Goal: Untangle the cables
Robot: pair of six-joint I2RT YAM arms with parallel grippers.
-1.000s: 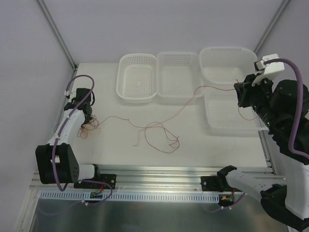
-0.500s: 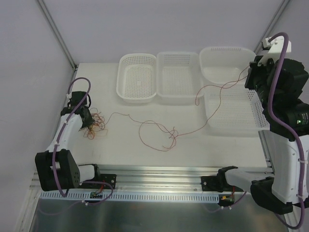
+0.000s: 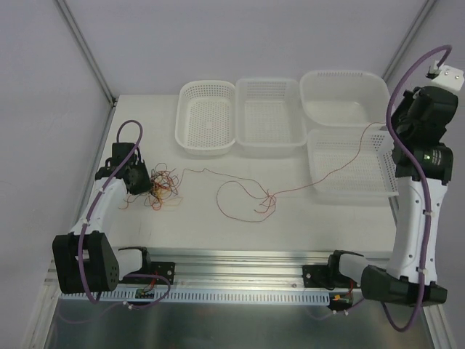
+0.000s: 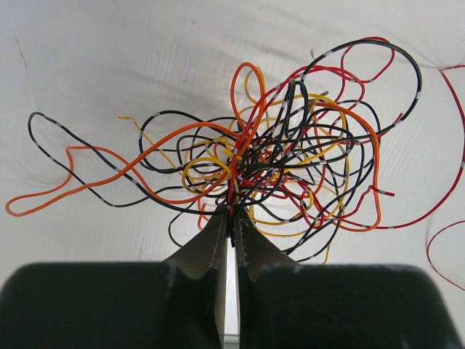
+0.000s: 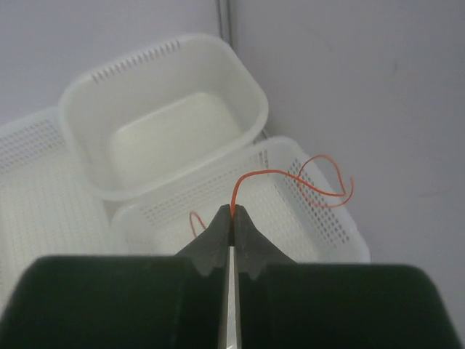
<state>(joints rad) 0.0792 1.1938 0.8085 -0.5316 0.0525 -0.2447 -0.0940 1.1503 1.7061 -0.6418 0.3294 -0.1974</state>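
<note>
The cables form a tangled clump (image 3: 161,190) (image 4: 290,156) of black, orange, red and yellow wires on the white table at the left. My left gripper (image 3: 144,183) (image 4: 232,212) is shut on strands at the clump's left edge. One long red strand (image 3: 243,198) leaves the clump, loops across the table's middle to a small knot (image 3: 270,195), then rises rightward over the near right basket. My right gripper (image 3: 392,123) (image 5: 232,211), held high at the right, is shut on that red strand (image 5: 280,173), whose free end curls beyond the fingertips.
Four white perforated baskets stand along the back: one at the left (image 3: 185,138), one in the middle (image 3: 270,145), a deeper one at the back right (image 3: 341,78) (image 5: 87,94), and a shallow one (image 3: 341,189) (image 5: 341,218) in front of it. The arm bases sit on the near rail (image 3: 240,262).
My right gripper has come down and swung right, drawing the red strand along over the shallow basket. My left gripper has moved right along the table with the clump.
</note>
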